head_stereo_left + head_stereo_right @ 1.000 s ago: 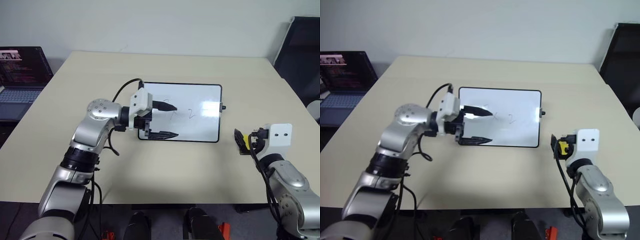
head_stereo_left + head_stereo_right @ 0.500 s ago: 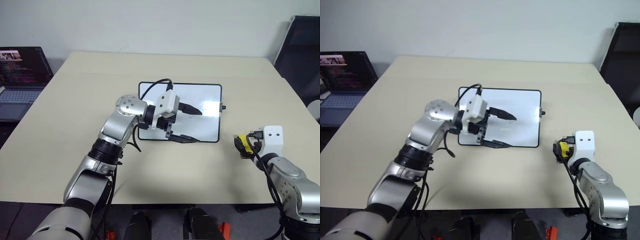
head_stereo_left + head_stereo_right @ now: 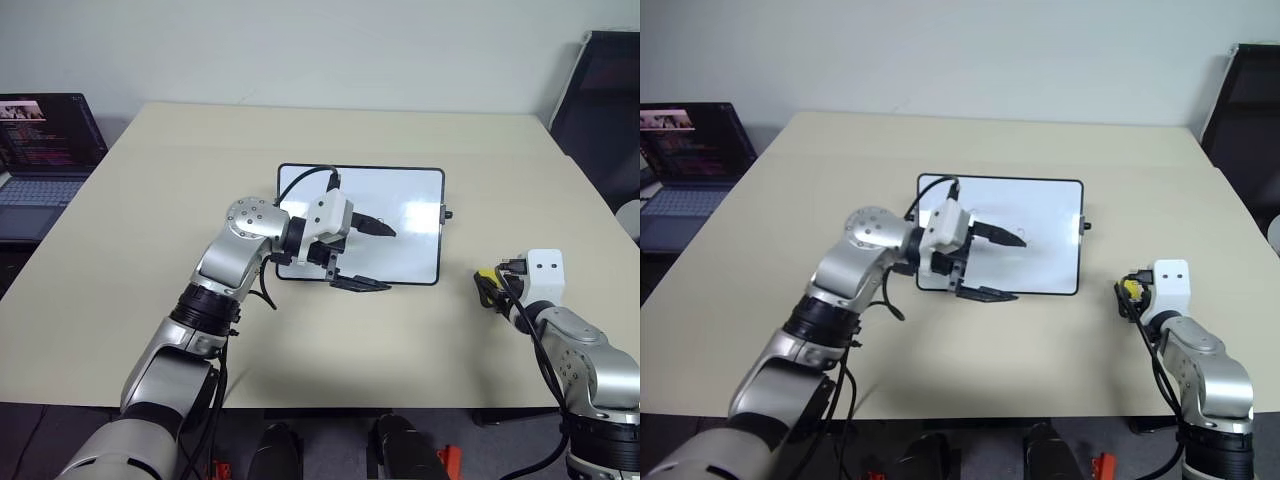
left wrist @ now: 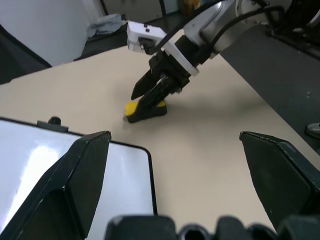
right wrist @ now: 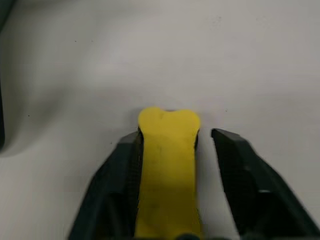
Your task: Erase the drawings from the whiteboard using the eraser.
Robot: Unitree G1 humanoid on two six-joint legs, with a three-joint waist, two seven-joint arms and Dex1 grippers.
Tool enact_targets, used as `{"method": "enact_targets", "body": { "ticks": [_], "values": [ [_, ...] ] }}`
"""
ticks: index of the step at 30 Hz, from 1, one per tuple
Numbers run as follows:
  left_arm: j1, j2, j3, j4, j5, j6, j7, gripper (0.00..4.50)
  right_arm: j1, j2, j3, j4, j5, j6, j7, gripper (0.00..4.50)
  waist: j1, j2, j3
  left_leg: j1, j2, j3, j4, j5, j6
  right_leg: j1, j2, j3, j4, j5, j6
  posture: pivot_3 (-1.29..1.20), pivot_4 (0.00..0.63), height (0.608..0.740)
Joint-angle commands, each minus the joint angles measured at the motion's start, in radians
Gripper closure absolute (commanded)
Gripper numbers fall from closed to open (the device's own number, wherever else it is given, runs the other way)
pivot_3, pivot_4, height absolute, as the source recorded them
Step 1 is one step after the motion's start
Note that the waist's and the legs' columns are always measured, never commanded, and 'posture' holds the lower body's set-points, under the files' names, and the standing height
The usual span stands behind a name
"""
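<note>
left eye view: the whiteboard (image 3: 400,215) lies flat near the middle of the beige table (image 3: 150,200), a white glossy rectangle in a thin black frame with rounded corners and a small black knob on its right short side. its long axis runs left to right across the table. the left tool (image 3: 366,255) hangs over the board's lower middle part, pointing to the right, its two black fingers spread wide with nothing between them. the drawings cannot be made out here. the eraser (image 3: 487,275) shows as a small yellow spot on the table, well to the right of the board, at the tip of the right tool (image 3: 490,288). a laptop (image 3: 45,160) sits open at the far left.

right eye view: the same layout, with the yellow eraser just in front of the right arm's white wrist block and the board's frame clear of it.

left wrist view: a white corner of the board with its black rim lies near the left tool's widely parted fingers (image 4: 75,185). beyond it on the bare table the eraser is a short yellow block with a dark underside, lying flat, with the right tool's black fingers coming down on it from above.

right wrist view: the eraser (image 5: 167,165) is a yellow oblong with a slightly waisted, rounded far end. its long axis runs along the fingers, pointing away from the wrist. one black finger (image 5: 117,185) touches its side; the other stands just apart, so the right tool is half-closed around it, not yet pinching.
</note>
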Motion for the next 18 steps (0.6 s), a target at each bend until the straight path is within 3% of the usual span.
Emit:
{"method": "enact_targets", "body": {
  "ticks": [1, 3, 13, 18],
  "values": [
    [0.012, 0.016, 0.021, -0.044, -0.002, -0.004, 0.005, 0.00, -0.014, -0.014, -0.017, -0.015, -0.003, -0.007, 0.000, 3.48, 0.000, 0.000, 0.000, 0.000, 0.000, 0.000, 0.000, 0.000, 0.000, 0.000, 0.000, 0.000, 0.000, 0.000, 0.000, 0.00, 0.150, 0.740],
    [0.031, 0.024, 0.021, -0.056, -0.002, 0.003, 0.014, 0.00, -0.013, -0.014, -0.016, -0.017, -0.003, -0.004, 0.001, 3.83, 0.000, 0.000, 0.000, 0.000, 0.000, 0.000, 0.000, 0.000, 0.000, 0.000, 0.000, 0.000, 0.000, 0.000, 0.000, 0.00, 0.150, 0.740],
    [0.131, 0.069, 0.062, -0.159, -0.030, 0.107, 0.092, 0.00, 0.025, -0.010, -0.019, -0.104, 0.015, 0.019, 0.007, 3.84, -0.001, 0.001, 0.000, 0.001, 0.000, -0.001, 0.000, 0.000, 0.000, 0.001, 0.000, -0.001, 0.000, 0.000, 0.000, 0.00, 0.150, 0.740],
    [0.177, 0.085, 0.108, -0.208, -0.006, 0.163, 0.217, 0.00, 0.096, -0.032, -0.007, -0.258, 0.039, 0.051, 0.040, 3.84, 0.002, 0.001, 0.000, 0.000, 0.000, -0.001, 0.000, 0.000, 0.000, 0.001, 0.000, -0.001, 0.000, 0.000, 0.000, 0.00, 0.150, 0.740]
  ]
}}
